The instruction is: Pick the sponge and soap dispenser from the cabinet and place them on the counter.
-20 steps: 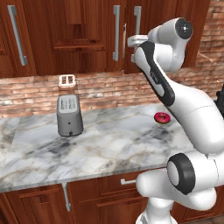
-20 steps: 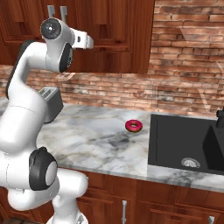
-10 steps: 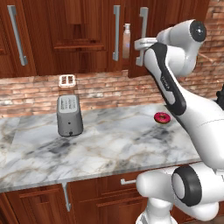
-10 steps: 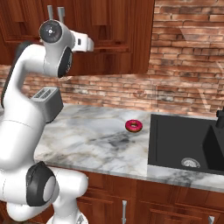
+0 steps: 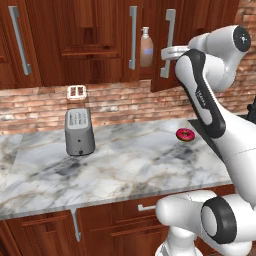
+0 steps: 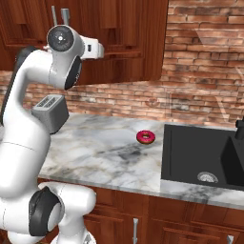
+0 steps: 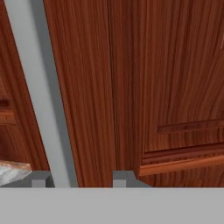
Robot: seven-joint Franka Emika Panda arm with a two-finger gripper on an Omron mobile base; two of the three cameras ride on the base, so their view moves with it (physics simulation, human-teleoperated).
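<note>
The soap dispenser [image 5: 146,47] is a rounded tan bottle with a pale pump top, standing upright in the gap where the cabinet [image 5: 75,40] door is swung partly open. The cabinet is dark reddish wood, panelled. The gripper [image 7: 78,177] is open around the door's long grey bar handle [image 7: 41,100], one fingertip either side, so the bottle sits just left of the claw, not touching it. Below, the veined marble counter [image 5: 125,165] has a boxy grey toaster [image 5: 79,131] and a red doughnut [image 5: 185,134], well apart.
</note>
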